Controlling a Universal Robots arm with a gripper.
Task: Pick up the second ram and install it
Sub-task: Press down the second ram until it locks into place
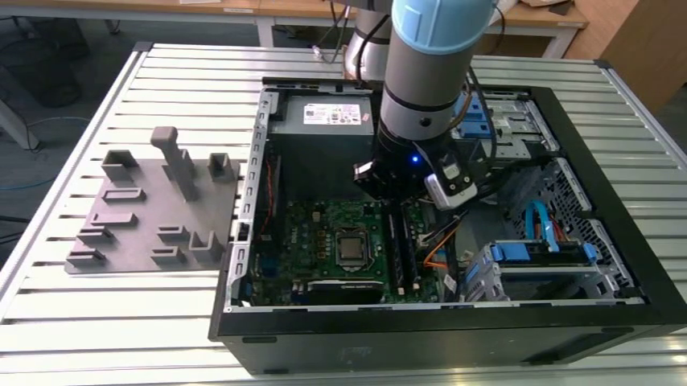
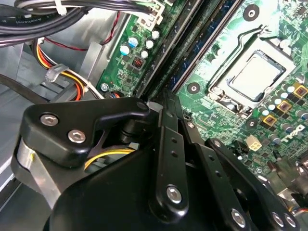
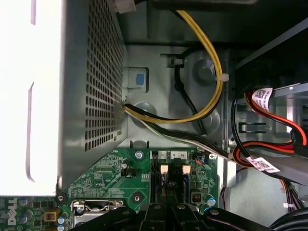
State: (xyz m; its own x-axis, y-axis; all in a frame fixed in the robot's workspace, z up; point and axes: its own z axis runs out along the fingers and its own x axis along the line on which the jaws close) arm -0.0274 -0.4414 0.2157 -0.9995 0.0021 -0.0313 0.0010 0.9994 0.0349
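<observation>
Both tool (image 2: 166,103) fingers (nearly closed) press onto the second ram (image 2: 185,57) in its slot.

I'm looking at a lab or workshop bench, set up for robot PC assembly. Open desktop tower (image 1: 601,322) lies on its side on a slatted aluminium worktable (image 1: 129,322), with the motherboard (image 1: 322,233) and power supply (image 1: 322,121) exposed. A grey slotted fixture block (image 1: 150,209) sits beside the case at the exterior view's left. The industrial robot arm (image 1: 429,72) reaches into the chassis. Wooden workbenches (image 1: 247,12) stand behind, cables trailing on the floor (image 1: 32,121). Nothing domestic about it.
</observation>
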